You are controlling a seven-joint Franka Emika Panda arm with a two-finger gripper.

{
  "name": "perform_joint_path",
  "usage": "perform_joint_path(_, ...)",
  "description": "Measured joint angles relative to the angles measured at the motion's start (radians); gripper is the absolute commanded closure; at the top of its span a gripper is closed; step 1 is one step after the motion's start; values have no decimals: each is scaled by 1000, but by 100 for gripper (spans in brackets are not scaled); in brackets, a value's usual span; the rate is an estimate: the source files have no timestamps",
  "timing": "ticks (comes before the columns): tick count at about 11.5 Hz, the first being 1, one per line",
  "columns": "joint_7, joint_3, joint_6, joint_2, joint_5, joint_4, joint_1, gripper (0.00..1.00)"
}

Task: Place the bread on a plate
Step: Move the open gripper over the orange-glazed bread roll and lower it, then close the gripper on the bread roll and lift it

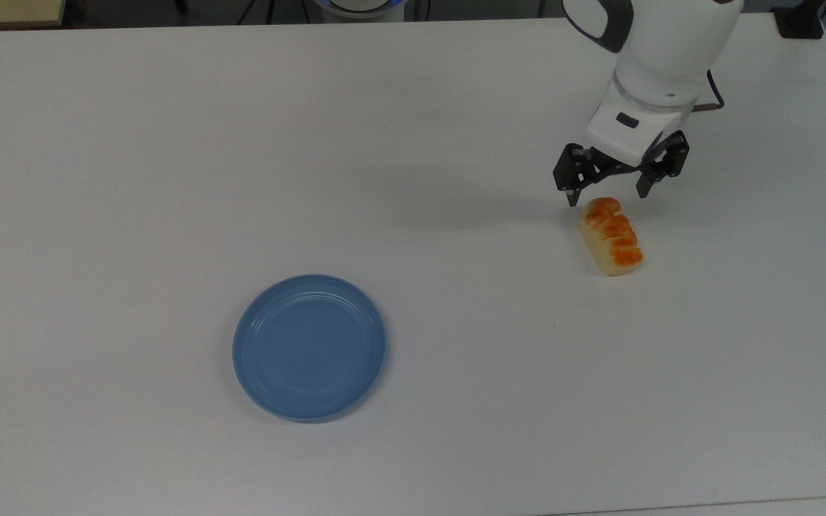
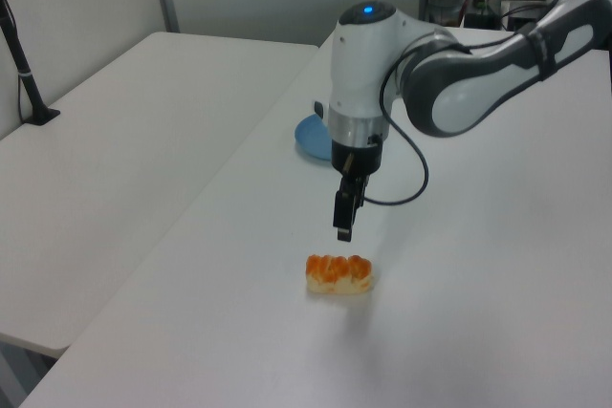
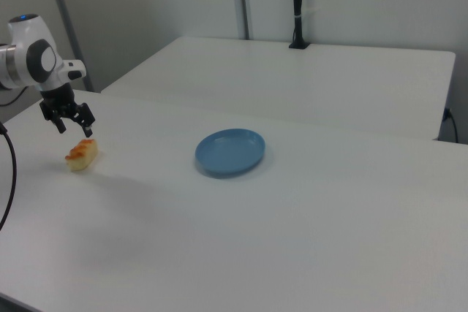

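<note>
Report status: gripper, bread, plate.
Gripper open, jaws spread above one end of the orange-topped cream bread roll, not gripping. Roll lying on the white table. Round blue plate empty, well apart. Nothing between them.

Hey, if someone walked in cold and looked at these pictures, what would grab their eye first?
Probably the orange-topped bread lying on the white table, at the top view's right, with the open gripper hanging just above its far end. Next, the empty blue plate, off toward the top view's lower left, well apart from the bread.
</note>
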Motion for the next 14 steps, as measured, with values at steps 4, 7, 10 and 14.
perform_joint_path(4,10,5,14,47,-5,6,34,0)
perform_joint_path(7,10,8,34,83,-14,7,38,0)
perform_joint_path(10,10,8,41,109,-29,8,38,4)
perform_joint_path(14,10,8,42,118,-41,8,38,61)
